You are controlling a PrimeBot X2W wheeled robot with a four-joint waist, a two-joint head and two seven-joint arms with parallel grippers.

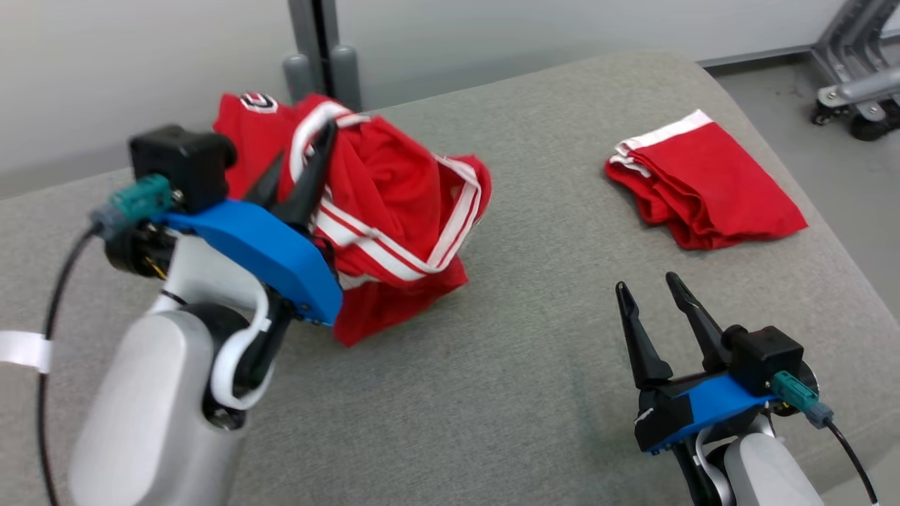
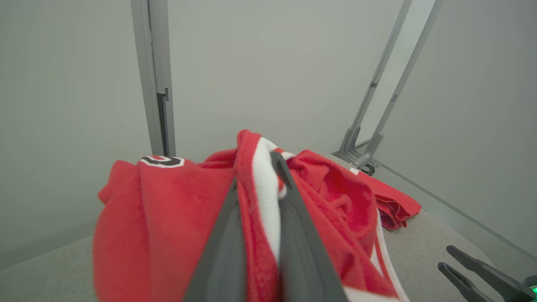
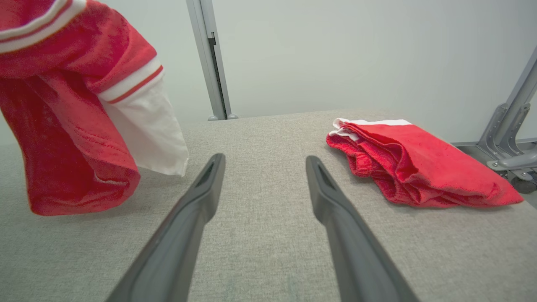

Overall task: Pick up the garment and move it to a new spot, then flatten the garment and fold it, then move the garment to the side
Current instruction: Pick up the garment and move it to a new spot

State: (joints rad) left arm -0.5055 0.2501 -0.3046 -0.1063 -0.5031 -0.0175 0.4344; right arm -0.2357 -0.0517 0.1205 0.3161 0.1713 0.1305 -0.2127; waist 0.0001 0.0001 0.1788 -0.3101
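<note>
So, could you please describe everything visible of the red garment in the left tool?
The red garment is soft, fleecy-looking cloth with white stripes, a white panel and black-and-white lettering. Bunched, it hangs from the left tool, shut on a white-trimmed fold; its bottom at or just above the grey cushion.

Pale grey forearms [image 1: 151, 400] with white loops, blue mounting plates [image 1: 260, 246], black camera blocks [image 1: 179, 163], teal plugs [image 1: 140, 198] on black cables [image 1: 55, 302] — left gripper [image 1: 305, 142] and right gripper [image 1: 647, 282] ending in long, dark, tapered fingers [image 1: 640, 337]
</note>
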